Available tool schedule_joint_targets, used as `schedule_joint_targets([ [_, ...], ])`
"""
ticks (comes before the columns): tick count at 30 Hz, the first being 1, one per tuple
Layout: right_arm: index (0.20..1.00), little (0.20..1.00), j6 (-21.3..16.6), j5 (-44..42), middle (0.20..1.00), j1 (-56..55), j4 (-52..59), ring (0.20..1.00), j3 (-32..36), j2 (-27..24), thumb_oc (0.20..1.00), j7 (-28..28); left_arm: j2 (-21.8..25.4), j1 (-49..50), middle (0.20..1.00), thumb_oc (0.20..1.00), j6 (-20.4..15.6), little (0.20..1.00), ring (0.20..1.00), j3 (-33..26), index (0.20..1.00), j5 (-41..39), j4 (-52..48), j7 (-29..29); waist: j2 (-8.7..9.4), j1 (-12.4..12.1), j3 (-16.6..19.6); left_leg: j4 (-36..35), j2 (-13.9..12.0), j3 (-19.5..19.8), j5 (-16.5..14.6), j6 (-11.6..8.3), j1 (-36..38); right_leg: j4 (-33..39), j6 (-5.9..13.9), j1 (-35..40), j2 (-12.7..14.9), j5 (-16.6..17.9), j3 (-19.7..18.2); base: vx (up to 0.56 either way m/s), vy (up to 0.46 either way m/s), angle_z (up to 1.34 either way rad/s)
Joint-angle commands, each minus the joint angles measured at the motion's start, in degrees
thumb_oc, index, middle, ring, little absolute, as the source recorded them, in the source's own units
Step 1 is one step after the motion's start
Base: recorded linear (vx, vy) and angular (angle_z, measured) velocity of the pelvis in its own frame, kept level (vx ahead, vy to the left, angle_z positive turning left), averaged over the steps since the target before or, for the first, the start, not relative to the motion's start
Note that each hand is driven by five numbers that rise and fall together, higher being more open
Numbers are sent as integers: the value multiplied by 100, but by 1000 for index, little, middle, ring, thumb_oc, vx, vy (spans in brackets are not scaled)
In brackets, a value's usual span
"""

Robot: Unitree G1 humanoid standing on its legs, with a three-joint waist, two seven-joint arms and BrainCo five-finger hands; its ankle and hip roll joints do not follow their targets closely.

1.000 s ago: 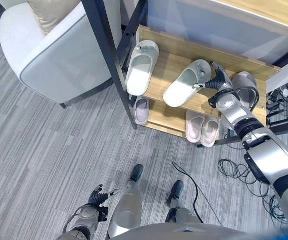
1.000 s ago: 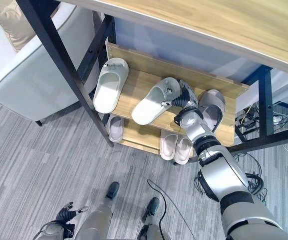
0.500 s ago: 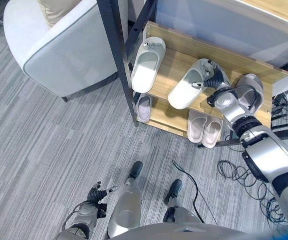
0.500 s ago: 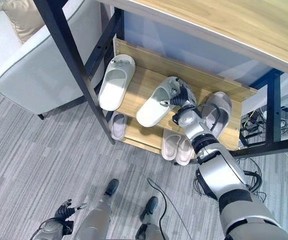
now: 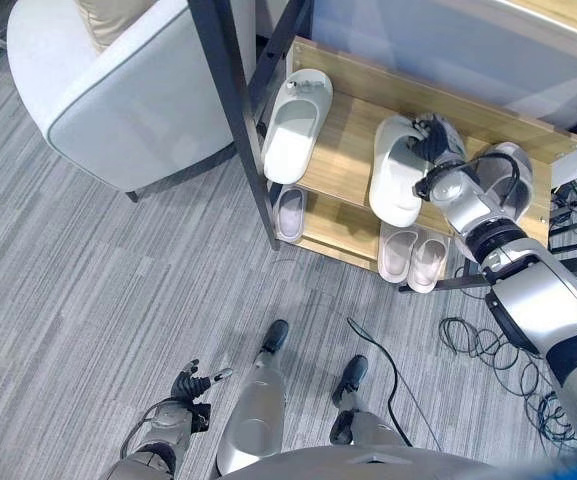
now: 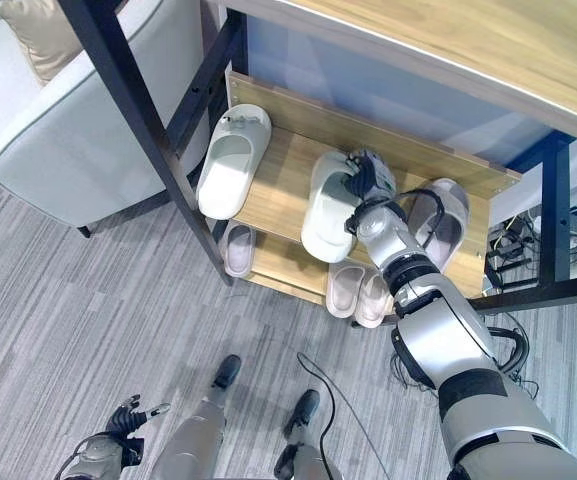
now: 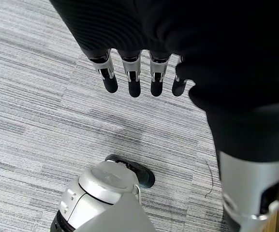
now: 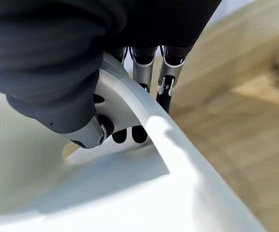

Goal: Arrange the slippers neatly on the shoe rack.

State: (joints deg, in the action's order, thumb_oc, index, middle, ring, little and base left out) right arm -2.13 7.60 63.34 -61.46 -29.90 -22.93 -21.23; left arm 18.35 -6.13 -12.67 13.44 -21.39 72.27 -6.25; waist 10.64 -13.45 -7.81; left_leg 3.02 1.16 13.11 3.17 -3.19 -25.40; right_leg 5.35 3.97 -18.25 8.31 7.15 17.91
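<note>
Two pale green slippers lie on the wooden shoe rack's [image 5: 343,150] upper shelf. One [image 5: 293,125] rests at the left end, toe toward the back. The other [image 5: 396,170] lies near the middle, almost parallel to it. My right hand [image 5: 433,140] is shut on this second slipper's strap [image 8: 144,111]: the thumb reaches under the strap and the fingers press from above. A grey slipper [image 5: 503,180] sits just right of that hand. My left hand [image 5: 190,385] hangs low over the carpet, fingers [image 7: 132,77] straight and holding nothing.
The lower shelf holds a small lilac slipper [image 5: 288,213] and a pinkish pair [image 5: 413,255]. A black table leg [image 5: 233,110] slants in front of the rack's left end. A white armchair [image 5: 118,100] stands left. Cables [image 5: 488,350] lie on the carpet at right.
The held slipper has turned from lying diagonally to nearly straight; its heel swung to the right, and my right hand followed with it. The left hand stays low.
</note>
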Motion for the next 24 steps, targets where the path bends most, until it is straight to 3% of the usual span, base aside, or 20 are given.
schedule_joint_targets([
  [1, 200, 200, -118, 126, 200, 566, -55, 200, -105, -269, 200, -316, -26, -283, 1000, 1000, -15, 1000, 1000, 152, 1000, -96, 379, 31, -48, -76, -156, -802, 135, 332, -22, -142, 354, -35, 491, 529, 113, -568, 94, 7, 11, 4],
  [15, 200, 200, -161, -169, 200, 913, -445, 200, -133, 95, 200, -271, 37, -429, 1000, 1000, -20, 1000, 1000, 265, 1000, -191, 472, 49, 119, -239, -191, -802, 184, 438, -3, -139, 223, -35, 508, 498, 142, -563, 203, 5, 8, 4],
  [24, 200, 200, -207, -418, 200, 1109, -713, 200, -107, 11, 200, -254, 109, -513, 1000, 1000, -40, 1000, 1000, 328, 1000, -204, 481, 80, 191, -397, -237, -802, 244, 526, 6, -135, 122, -35, 539, 483, 189, -558, 328, 23, 22, 6],
])
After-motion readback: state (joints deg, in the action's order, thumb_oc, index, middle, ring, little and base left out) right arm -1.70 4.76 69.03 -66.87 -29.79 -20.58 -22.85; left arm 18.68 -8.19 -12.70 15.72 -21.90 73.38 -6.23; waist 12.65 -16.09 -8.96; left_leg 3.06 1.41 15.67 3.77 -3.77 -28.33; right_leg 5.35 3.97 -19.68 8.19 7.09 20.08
